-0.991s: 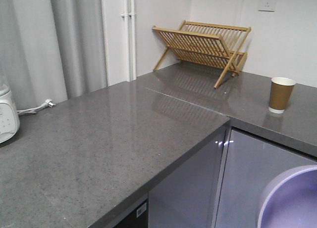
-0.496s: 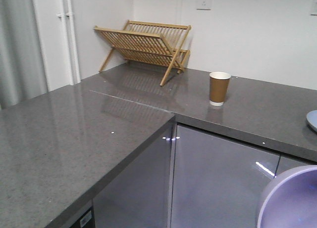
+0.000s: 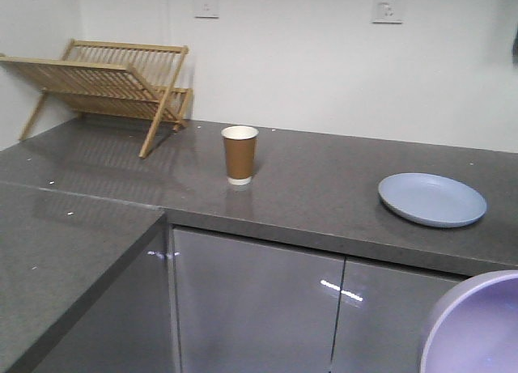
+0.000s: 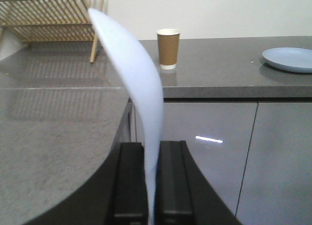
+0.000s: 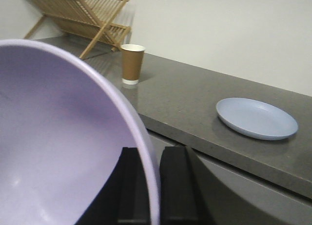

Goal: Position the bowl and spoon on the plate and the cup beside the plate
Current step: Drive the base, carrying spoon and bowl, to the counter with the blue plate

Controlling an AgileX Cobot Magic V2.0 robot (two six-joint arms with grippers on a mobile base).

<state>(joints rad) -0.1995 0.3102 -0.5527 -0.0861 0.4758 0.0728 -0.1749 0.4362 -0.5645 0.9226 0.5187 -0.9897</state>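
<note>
Desk (image 3: 324, 187): grey L-shaped stone top. It carries the cup, the plate and a wooden dish rack (image 3: 97, 78), the rack standing at the back left against the wall.
Plate (image 3: 432, 199): pale blue and bare, lying flat toward the right end of the desk, close to its front edge.
Cup (image 3: 240, 154): brown paper, upright at mid-depth on the desk, between rack and plate and well apart from the plate.
Bowl (image 5: 58, 137): lavender, off the desk, carried in the air on the near side of the front edge. It is tilted, its hollow turned to the right wrist camera.
Right fingers (image 5: 174, 186): pinching the bowl's rim, which passes between them.
Spoon (image 4: 131, 73): white, seen edge-on as a curved blade rising from the left fingers. It is also off the desk.
Left fingers (image 4: 127, 186): pressed onto the spoon's lower end, with nothing else between them.
Step in hand (judgement): bringing the bowl to the plate. Nothing is arranged so far.
Doing it well (judgement): cross the front edge high enough that the bowl's lower rim clears the desk. Centre the bowl over the plate and level it before descending, since a rim pinch lets it swing. Lower until the base rests on the plate, then spread the fingers and withdraw straight up.
Risk (judgement): an off-centre or tilted landing could tip the bowl or push the plate toward the front edge.
</note>
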